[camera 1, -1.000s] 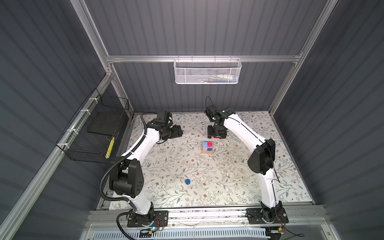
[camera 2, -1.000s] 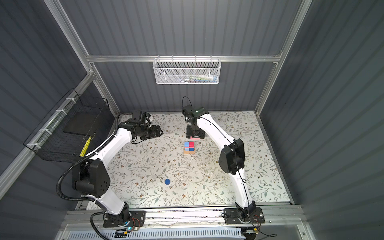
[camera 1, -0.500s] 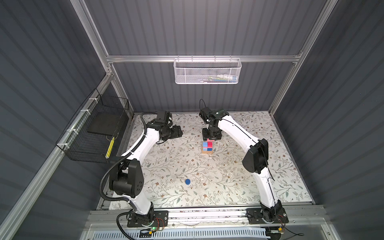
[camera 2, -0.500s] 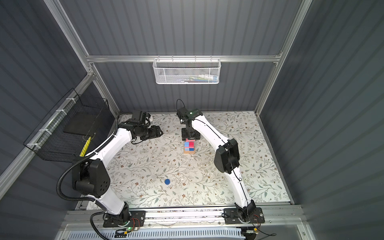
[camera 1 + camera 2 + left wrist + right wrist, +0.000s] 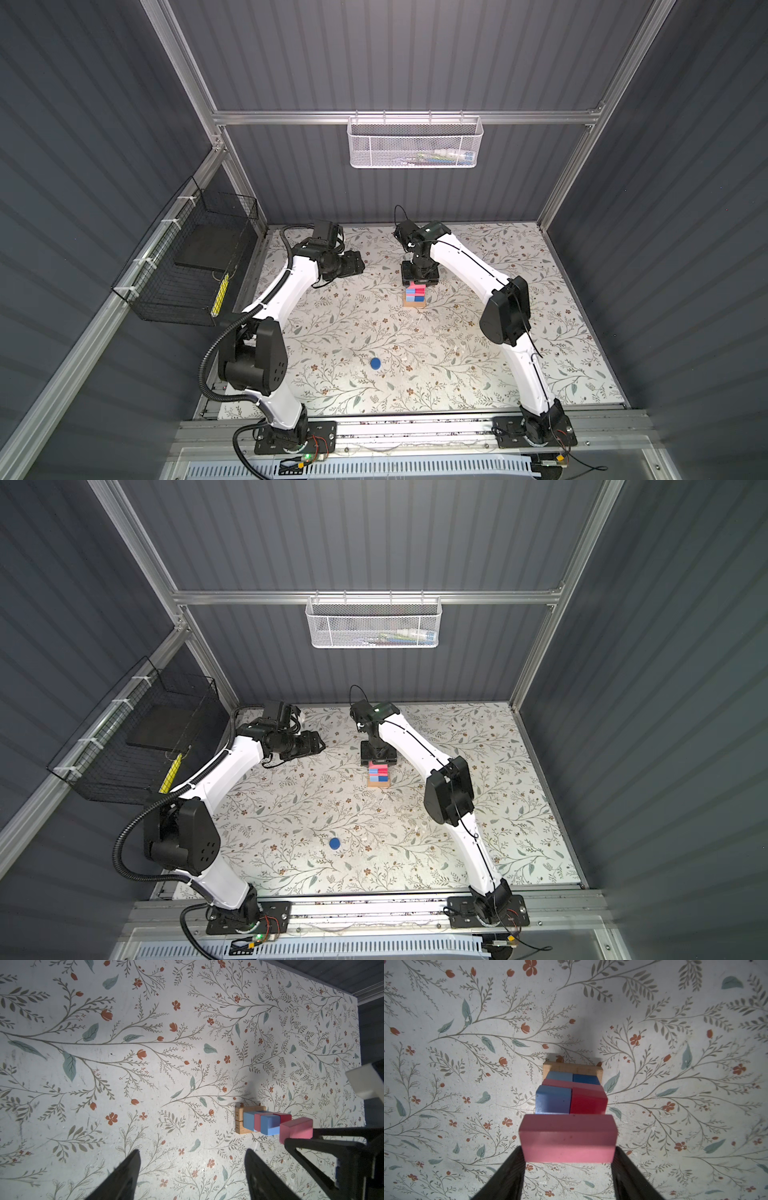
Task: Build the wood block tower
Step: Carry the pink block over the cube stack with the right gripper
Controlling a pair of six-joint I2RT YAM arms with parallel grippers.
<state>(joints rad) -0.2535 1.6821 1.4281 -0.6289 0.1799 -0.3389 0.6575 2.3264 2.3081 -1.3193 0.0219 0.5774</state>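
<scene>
- Your right gripper (image 5: 568, 1150) pinches the pink oblong (image 5: 568, 1134) endwise, likely to seat it square atop the tower (image 5: 553, 1100).
- Your left gripper (image 5: 191, 1151) stands spread, aside.

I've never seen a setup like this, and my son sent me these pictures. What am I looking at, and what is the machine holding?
These are two robot arms, the left arm and the right arm, mounted at the front edge of a flower-patterned table. The two wide pictures come from a camera pair high above. The two close-ups come from a camera on each arm's wrist, looking past its two-fingered pincer. On the table stands a stack of wooden blocks: tan at the bottom, then blue, pink, blue and red. A blue disc lies alone nearer the front. The right pincer grips a pink block at the stack's top. The left pincer is open and empty.
</scene>
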